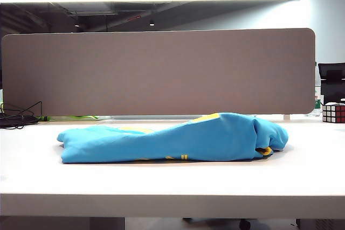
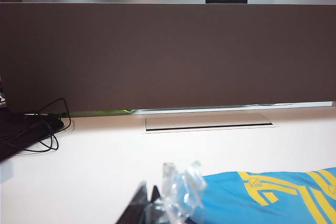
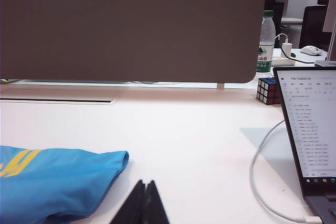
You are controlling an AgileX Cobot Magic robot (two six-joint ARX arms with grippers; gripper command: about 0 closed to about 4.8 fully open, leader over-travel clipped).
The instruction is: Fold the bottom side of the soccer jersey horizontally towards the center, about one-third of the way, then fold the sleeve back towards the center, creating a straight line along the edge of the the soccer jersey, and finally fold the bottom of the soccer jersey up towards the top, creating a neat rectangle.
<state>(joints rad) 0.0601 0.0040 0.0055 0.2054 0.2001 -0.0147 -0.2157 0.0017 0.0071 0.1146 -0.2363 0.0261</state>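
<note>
The soccer jersey lies folded into a long sky-blue bundle across the middle of the white table, with yellow showing at its top and right end. Neither gripper shows in the exterior view. In the left wrist view my left gripper is shut above the table beside the jersey's yellow-striped face. A crumpled bit of clear film sticks up next to its fingertips. In the right wrist view my right gripper is shut with nothing in it, just off the jersey's rounded blue end.
A tall brown partition closes the table's far side. Black cables lie at the back left. On the right are a Rubik's cube, an open laptop with a white cable, and a water bottle.
</note>
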